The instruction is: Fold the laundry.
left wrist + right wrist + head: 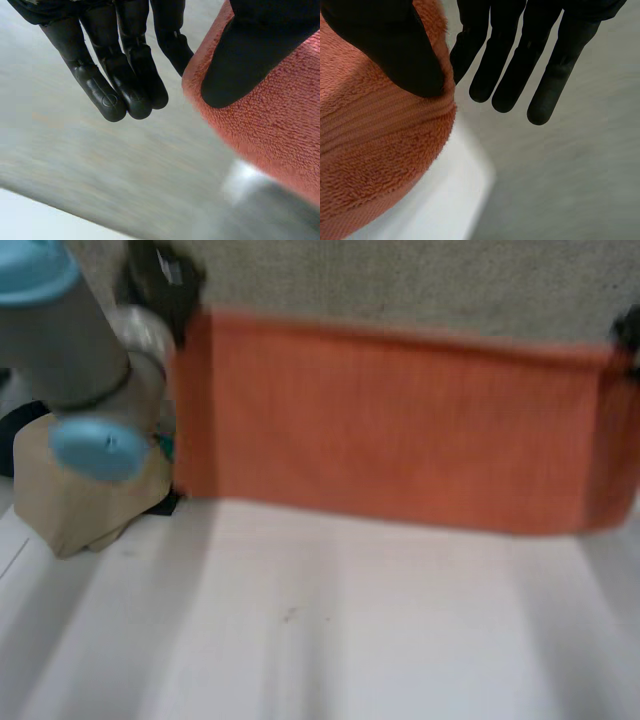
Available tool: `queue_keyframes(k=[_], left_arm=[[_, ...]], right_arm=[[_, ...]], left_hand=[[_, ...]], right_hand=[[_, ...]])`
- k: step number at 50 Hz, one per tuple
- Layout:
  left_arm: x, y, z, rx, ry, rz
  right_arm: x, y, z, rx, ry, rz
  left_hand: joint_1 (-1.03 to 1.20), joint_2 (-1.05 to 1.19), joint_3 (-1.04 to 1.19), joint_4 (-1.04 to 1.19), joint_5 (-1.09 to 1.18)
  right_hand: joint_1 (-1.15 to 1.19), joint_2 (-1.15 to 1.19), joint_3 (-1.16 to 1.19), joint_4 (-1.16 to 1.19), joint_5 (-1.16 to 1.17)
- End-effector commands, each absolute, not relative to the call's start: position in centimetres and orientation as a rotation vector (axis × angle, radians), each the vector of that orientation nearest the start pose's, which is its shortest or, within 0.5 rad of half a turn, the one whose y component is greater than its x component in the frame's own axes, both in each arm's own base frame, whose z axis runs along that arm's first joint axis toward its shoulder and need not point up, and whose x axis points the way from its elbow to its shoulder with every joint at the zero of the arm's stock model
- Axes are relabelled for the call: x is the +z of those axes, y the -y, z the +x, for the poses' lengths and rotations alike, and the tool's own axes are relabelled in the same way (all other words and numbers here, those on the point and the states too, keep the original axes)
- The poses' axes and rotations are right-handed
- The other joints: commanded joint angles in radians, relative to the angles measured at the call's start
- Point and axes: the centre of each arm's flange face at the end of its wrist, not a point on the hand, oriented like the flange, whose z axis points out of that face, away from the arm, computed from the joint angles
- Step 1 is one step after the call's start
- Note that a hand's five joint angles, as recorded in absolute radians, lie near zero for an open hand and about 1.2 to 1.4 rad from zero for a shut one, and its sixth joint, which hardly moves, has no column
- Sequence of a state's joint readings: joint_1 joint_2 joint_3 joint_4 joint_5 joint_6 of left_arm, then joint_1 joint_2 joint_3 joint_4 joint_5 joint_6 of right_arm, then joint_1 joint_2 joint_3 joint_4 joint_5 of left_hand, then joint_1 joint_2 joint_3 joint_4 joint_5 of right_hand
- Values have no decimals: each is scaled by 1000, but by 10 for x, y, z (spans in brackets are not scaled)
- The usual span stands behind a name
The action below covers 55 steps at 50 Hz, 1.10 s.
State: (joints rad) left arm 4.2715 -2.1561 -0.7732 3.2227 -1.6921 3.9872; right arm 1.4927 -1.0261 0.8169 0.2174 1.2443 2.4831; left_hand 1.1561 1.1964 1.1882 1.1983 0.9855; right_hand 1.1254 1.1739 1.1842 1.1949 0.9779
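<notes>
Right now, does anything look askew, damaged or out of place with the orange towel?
Nothing stands out. The orange terry towel hangs flat and smooth, stretched between the left hand and the right hand, each pinching an upper corner under its thumb. A crumpled beige bundle, seemingly cloth, lies beside the left arm.

An orange towel [390, 420] was stretched wide over the far side of the white table [330, 630]. The left hand [160, 280] was at one top corner and the right hand [627, 340] at the other. A tan cloth [70, 505] lay under the left arm [60, 350].
</notes>
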Motion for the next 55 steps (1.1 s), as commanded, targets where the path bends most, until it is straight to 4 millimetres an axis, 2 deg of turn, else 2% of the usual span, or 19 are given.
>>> queue_keyframes(k=[1,7,14,18,21,23,26,27,30,33,34,37,38,41,42,46,49,53,55], left_arm=[[436,362,-304,-2624,-998,513],[428,366,-305,-2650,-1051,524],[385,380,-299,-2560,-1233,579],[342,384,-301,-2474,-1358,663],[297,384,-304,-2384,-1486,751],[263,378,-307,-2313,-1579,828],[229,369,-310,-2223,-1673,910],[211,360,-311,-2165,-1719,963],[181,340,-309,-2036,-1789,1073],[165,320,-304,-1921,-1836,1167],[157,305,-299,-1834,-1861,1233],[149,277,-290,-1689,-1897,1342],[148,257,-283,-1593,-1922,1400],[146,224,-272,-1432,-1966,1486],[145,201,-263,-1311,-1999,1539],[146,159,-246,-1065,-2059,1628],[149,156,-244,-1020,-2089,1638],[162,180,-256,-1144,-2110,1567],[172,202,-266,-1252,-2094,1511]], right_arm=[[399,448,112,-2909,-1583,-493],[395,448,109,-2898,-1545,-449],[349,450,124,-2648,-1760,-578],[311,450,128,-2482,-1914,-676],[277,449,129,-2344,-2043,-749],[248,446,127,-2235,-2155,-803],[222,440,128,-2117,-2250,-873],[208,434,126,-2039,-2313,-929],[188,421,117,-1885,-2431,-1008],[182,407,110,-1763,-2500,-1065],[181,397,105,-1688,-2533,-1100],[187,380,97,-1592,-2581,-1161],[192,368,89,-1518,-2620,-1201],[197,348,78,-1359,-2673,-1283],[200,336,70,-1238,-2693,-1341],[205,312,59,-999,-2652,-1515],[204,310,58,-968,-2612,-1609],[194,325,63,-1050,-2616,-1577],[191,336,68,-1139,-2620,-1511]], left_hand=[[240,200,208,198,236],[240,200,208,198,236],[240,200,208,198,236],[240,200,208,198,236],[240,200,208,198,236],[240,200,208,198,236],[240,200,208,198,236],[240,200,208,198,236],[240,200,208,198,236],[240,200,208,198,236],[240,200,208,198,236],[240,200,208,198,236],[240,200,208,198,236],[240,200,208,198,236],[240,200,208,198,236],[240,200,208,198,236],[240,200,208,198,236],[240,200,208,198,236],[240,200,208,198,236]], right_hand=[[271,222,212,201,244],[271,222,212,201,244],[271,222,212,201,244],[271,222,212,201,244],[271,222,212,201,244],[271,222,212,201,244],[271,222,212,201,244],[271,222,212,201,244],[271,222,212,201,244],[271,222,212,201,244],[271,222,212,201,244],[271,222,212,201,244],[271,222,212,201,244],[271,222,212,201,244],[271,222,212,201,244],[271,222,212,201,244],[271,222,212,201,244],[271,222,212,201,244],[271,222,212,201,244]])
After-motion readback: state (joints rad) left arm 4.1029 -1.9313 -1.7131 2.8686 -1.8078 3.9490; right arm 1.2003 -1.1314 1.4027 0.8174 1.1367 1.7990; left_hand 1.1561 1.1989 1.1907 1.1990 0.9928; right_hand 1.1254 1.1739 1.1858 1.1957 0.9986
